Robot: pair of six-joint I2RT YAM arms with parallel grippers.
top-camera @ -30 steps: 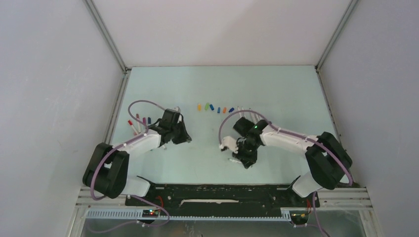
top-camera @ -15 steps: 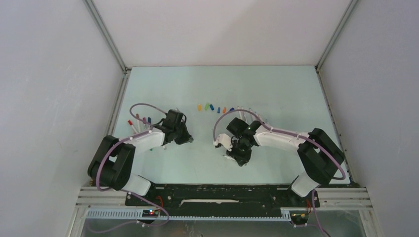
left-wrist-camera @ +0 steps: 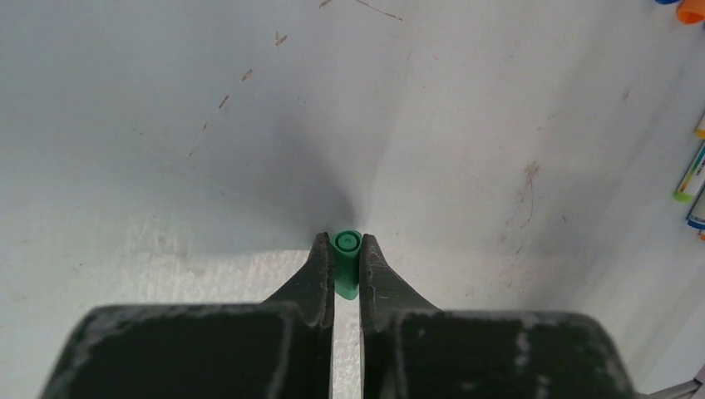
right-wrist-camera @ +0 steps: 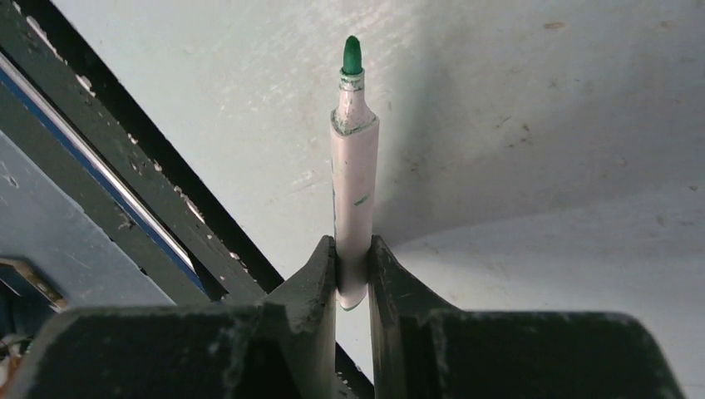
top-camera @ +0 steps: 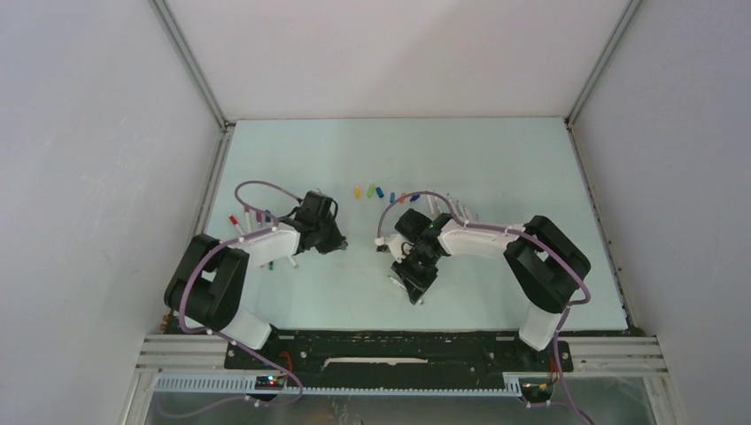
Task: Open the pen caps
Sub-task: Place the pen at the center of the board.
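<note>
Two grips mark the step. The left gripper (left-wrist-camera: 344,243) is clamped on a short green cap (left-wrist-camera: 345,270), which pokes just past its fingertips above the table (left-wrist-camera: 166,125). The right gripper (right-wrist-camera: 353,249) pinches the tail of a white pen barrel (right-wrist-camera: 355,166), whose bare green tip (right-wrist-camera: 352,56) points away from the jaws. Cap and barrel are well apart, so this pen looks opened, and I judge the set-down to be the step in hand. Each arm only needs to let go of its piece here, low over the table. Farther back, a row of loose caps (top-camera: 379,192) lies mid-table, with bare barrels (top-camera: 452,205) just right of it. More pens (top-camera: 252,217) lie beside the left arm, whether capped I cannot tell. These are clear of the drop spots.
</note>
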